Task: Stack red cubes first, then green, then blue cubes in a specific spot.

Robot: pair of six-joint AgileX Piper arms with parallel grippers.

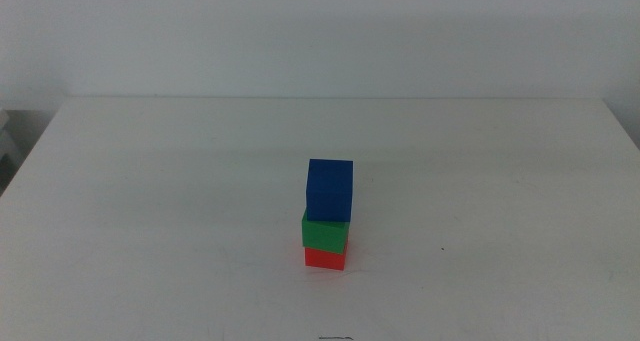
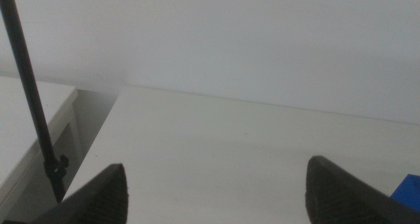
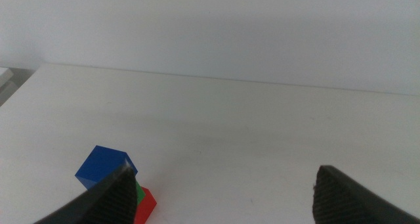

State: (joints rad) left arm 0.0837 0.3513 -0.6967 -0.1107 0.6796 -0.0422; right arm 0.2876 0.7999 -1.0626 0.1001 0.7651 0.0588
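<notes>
A stack of three cubes stands near the middle of the white table [image 1: 150, 201]. The red cube [image 1: 325, 258] is at the bottom, the green cube [image 1: 326, 232] on it, and the blue cube [image 1: 330, 189] on top, slightly turned. Neither arm shows in the middle view. My left gripper [image 2: 216, 191] is open and empty, with a corner of the blue cube [image 2: 410, 191] at the picture's edge. My right gripper [image 3: 223, 198] is open and empty, away from the stack; the blue cube [image 3: 102, 166], green cube [image 3: 137, 192] and red cube [image 3: 147, 204] show beside one jaw.
A thin dark rod [image 2: 33, 99] stands beyond the table's left edge, next to a lower white surface [image 2: 26, 119]. A plain white wall is behind the table.
</notes>
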